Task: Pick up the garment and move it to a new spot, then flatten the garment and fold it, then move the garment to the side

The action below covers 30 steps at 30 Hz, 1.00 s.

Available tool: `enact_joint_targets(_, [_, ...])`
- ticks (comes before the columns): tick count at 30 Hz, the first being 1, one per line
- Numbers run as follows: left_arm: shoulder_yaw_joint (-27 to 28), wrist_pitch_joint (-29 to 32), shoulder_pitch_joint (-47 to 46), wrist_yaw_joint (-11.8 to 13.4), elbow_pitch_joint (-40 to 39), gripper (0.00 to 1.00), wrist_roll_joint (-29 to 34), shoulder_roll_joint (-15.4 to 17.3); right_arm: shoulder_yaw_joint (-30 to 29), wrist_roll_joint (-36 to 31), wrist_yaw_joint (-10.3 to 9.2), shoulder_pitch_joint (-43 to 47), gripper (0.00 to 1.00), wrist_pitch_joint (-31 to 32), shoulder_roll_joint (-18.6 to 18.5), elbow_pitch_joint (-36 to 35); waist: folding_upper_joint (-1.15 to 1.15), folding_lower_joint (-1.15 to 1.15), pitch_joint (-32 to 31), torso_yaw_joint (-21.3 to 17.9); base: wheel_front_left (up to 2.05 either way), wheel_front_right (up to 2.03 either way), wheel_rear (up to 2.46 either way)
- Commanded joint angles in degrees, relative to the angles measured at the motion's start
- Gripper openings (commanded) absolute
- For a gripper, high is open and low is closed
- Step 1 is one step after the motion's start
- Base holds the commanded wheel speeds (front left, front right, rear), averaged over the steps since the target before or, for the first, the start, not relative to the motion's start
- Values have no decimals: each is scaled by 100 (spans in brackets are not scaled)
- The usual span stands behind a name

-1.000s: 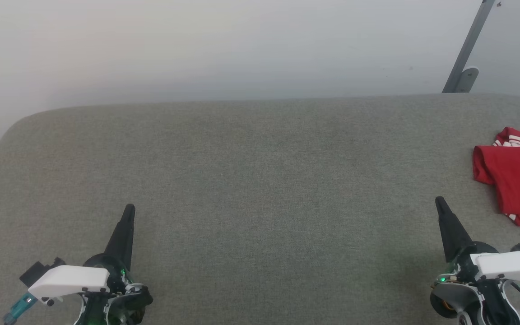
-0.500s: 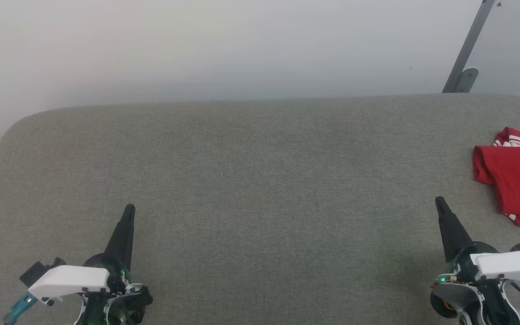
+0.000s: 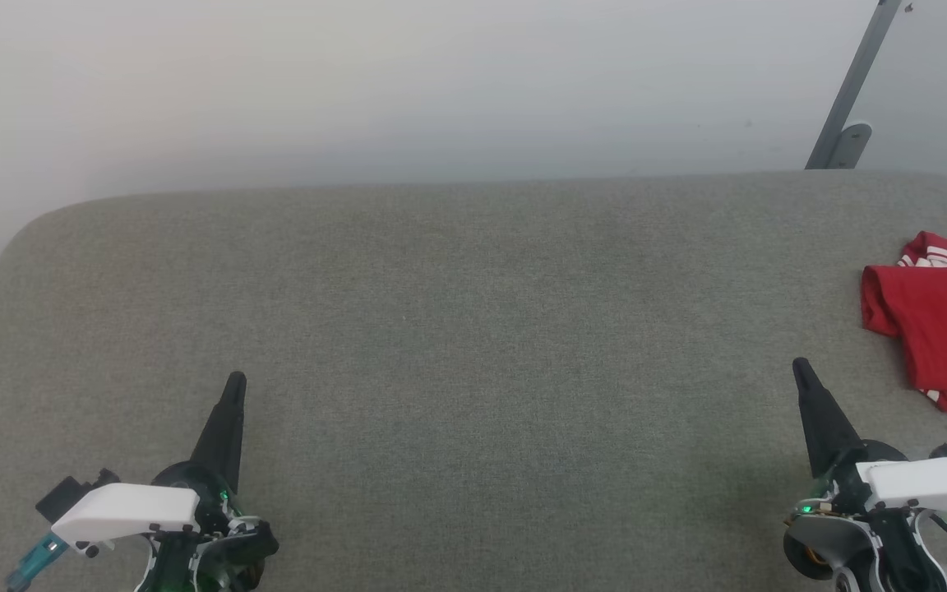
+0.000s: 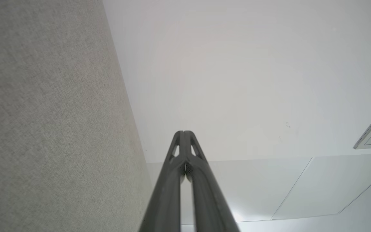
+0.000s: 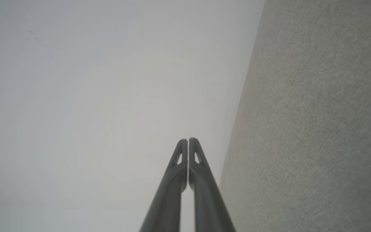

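A red garment (image 3: 938, 325) lay in a compact, roughly folded bundle at the far right of a grey padded bench (image 3: 473, 312). The edge of the head view cut it off, and a scrap of white-striped trim showed at its back edge and another at its front corner. It looked set aside there, off the working middle, which fits the last step of the task. I judged the folding and the move to the side done or nearly so, though the hidden part of the bundle could not be checked. The right pincer (image 3: 800, 366) hovered near the garment but apart from it, its two dark fingers pressed together and holding nothing. The left pincer (image 3: 235, 382) hung well apart at the opposite side, likewise closed on nothing. Both pointed away from the robot toward a plain pale wall (image 3: 441, 82), low over the bench, as arms do at rest. A grey metal strut (image 3: 852, 90) ran up the wall behind the garment.
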Motion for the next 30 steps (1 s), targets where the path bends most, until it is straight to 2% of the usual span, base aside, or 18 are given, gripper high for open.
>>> enact_joint_targets(1, [2,17,-68,-18,-6,0,-19,-17,-8,25,2,-26,0,15,21,-16,0,0,0,0,0,0,0])
enact_joint_targets(30, [1,17,-68,-19,-6,0,-20,-16,-8,26,2,-26,0,15,21,-16,0,0,0,0,0,0,0])
